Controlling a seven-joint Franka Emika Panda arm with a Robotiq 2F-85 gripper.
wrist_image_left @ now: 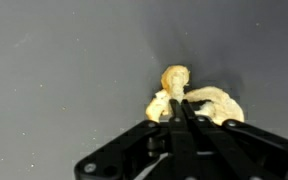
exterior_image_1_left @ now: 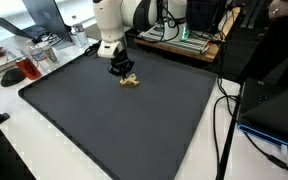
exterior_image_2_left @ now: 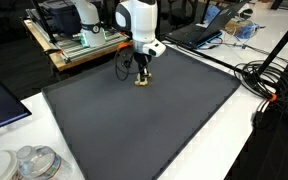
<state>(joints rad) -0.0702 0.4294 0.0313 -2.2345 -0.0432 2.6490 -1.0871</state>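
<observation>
The small toy (wrist_image_left: pixel 206 100) is pale yellow and cream. The end effector (wrist_image_left: pixel 178 108) is black, the arm (exterior_image_2_left: pixel 139 18) white, the mat (exterior_image_1_left: pixel 134 120) plain dark grey, the surface (exterior_image_1_left: pixel 29 140) white.

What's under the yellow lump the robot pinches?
The dark grey mat, showing all round the yellow lump. The patch right beneath is covered, and the shut gripper hides the lump's middle.
</observation>
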